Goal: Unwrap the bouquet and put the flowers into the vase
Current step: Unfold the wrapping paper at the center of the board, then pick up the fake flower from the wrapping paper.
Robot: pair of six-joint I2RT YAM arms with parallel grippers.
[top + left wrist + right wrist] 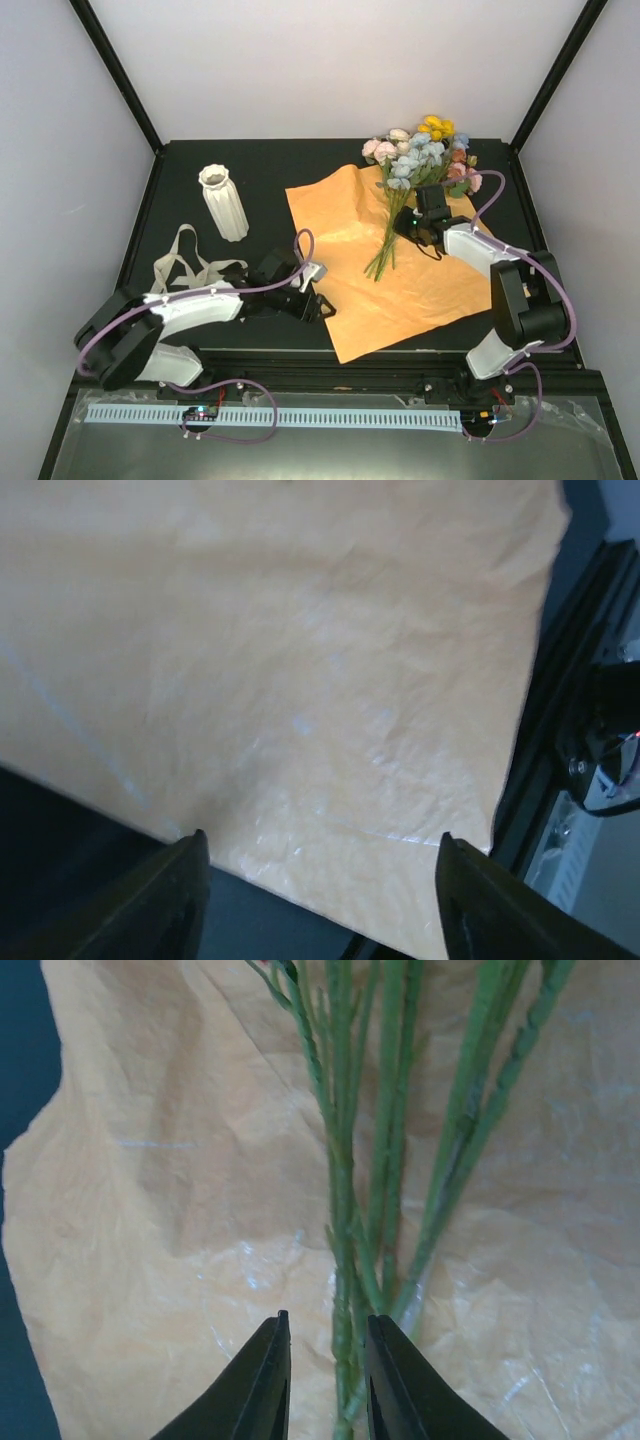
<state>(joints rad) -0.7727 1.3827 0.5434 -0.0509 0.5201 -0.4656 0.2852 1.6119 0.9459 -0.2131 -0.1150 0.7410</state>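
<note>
The bouquet is unwrapped: its orange paper point(345, 290) lies spread flat on the black table. The flowers point(420, 155) rest on the paper's far right, their green stems point(385, 250) pointing toward me. My right gripper point(402, 226) straddles the stems point(345, 1160); its jaws stand narrow with a stem between them and a gap left of it point(328, 1317). My left gripper point(325, 305) sits low at the paper's left edge point(300, 660), open and holding nothing point(320, 837). The ribbed off-white vase point(224, 203) stands upright at the far left.
A cream ribbon point(185, 265) lies loose on the table in front of the vase, beside my left arm. The paper's near corner point(350, 352) overhangs the table's front rail point(560, 730).
</note>
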